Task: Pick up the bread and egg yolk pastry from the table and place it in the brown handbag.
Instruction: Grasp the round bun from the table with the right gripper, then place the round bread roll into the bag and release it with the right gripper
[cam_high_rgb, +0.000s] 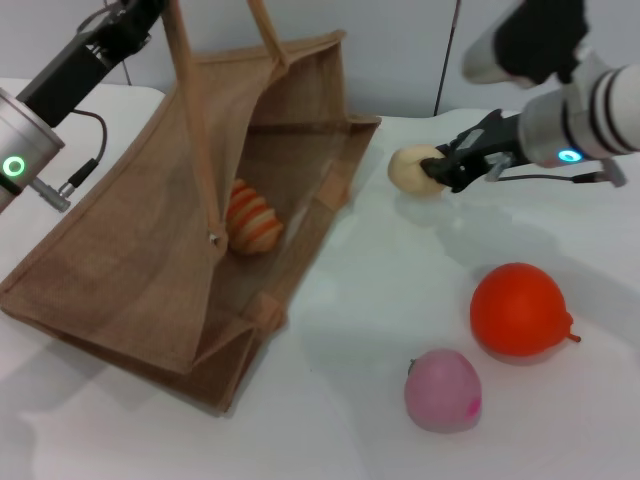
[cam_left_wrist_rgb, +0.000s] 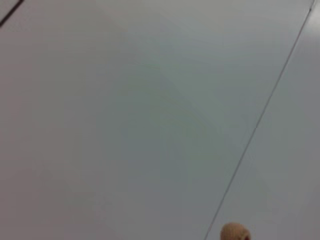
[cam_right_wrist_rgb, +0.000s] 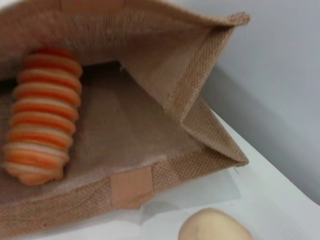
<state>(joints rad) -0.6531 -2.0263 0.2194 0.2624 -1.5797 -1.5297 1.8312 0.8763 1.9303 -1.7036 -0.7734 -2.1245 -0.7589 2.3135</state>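
Jute brown handbag (cam_high_rgb: 130, 270) lies tipped on the table (cam_high_rgb: 380, 270), bread (cam_high_rgb: 253, 218) already inside. My right gripper (cam_high_rgb: 440, 168) has its jaws closed on the egg yolk pastry (cam_high_rgb: 412, 168) just beside the bag mouth — left gripper's jaws out of view, arm up by the handle (cam_high_rgb: 190, 120).

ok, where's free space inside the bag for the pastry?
Bare floor in the brown handbag between the bread and the open mouth. The right hand holds the egg yolk pastry just outside. Crowded only beside the bread.
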